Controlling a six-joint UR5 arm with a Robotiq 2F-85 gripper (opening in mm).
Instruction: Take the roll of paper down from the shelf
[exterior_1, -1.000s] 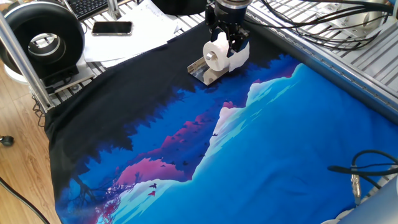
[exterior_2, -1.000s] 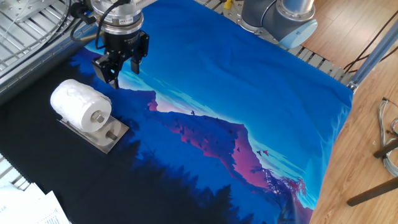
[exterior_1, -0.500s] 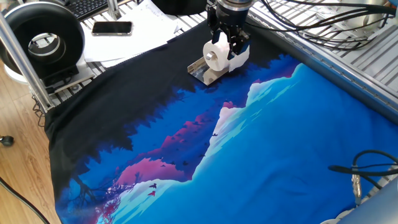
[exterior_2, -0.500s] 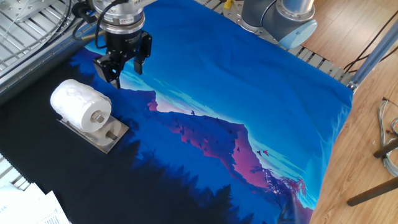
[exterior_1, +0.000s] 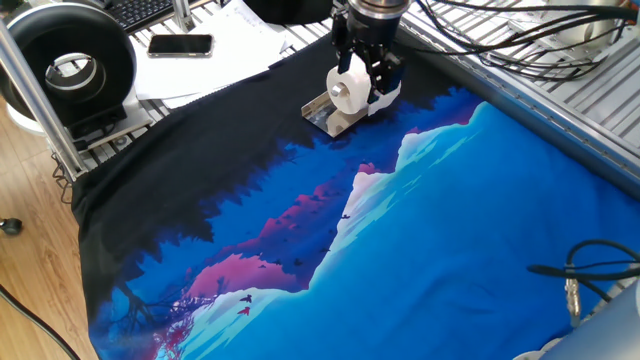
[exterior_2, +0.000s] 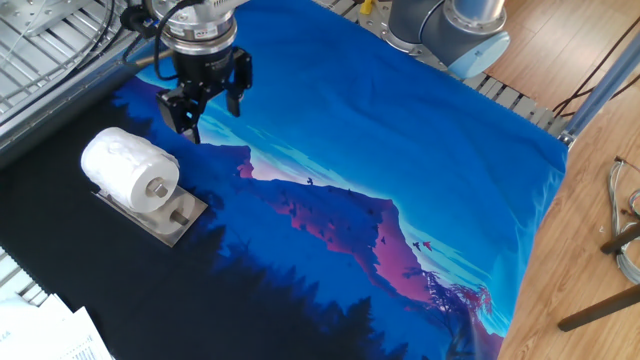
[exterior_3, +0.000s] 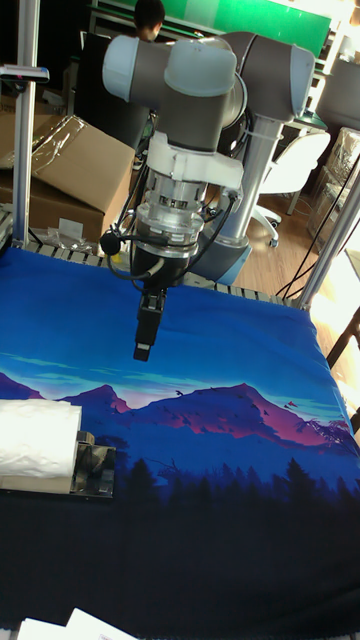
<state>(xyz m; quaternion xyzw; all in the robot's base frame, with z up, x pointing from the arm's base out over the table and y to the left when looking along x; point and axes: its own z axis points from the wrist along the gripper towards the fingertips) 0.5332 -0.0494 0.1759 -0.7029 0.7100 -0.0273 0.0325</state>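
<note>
The gripper (exterior_2: 208, 106) is drifting away from the roll of paper (exterior_2: 124, 167) compared with a second ago, sliding a little further out over the blue mountain-print cloth (exterior_2: 400, 150) while its wrist is turning slightly. The roll itself is sitting exactly where it was, lying on its side on the shelf (exterior_2: 170, 218), the small silvery holder resting on the dark, forest-printed end of the cloth.

In one fixed view the gripper (exterior_1: 366, 62) is standing right in front of the roll (exterior_1: 349, 88), so the roll is partly blocked and the gap between the fingers and the paper is impossible to read there. The tall fixed view is cutting the roll (exterior_3: 38, 446) off at its left edge, and only a corner of the shelf (exterior_3: 92, 470) is showing beside it. In that same view the gripper (exterior_3: 146, 335) is seen edge-on, so its spread is not readable.

The other fixed view settles it: the two dark fingers (exterior_2: 189, 115) are hanging spread apart, holding nothing, above the cloth. The roll is lying near the gripper, clear of it, with no contact, on the side toward the black edge of the cloth.
</note>
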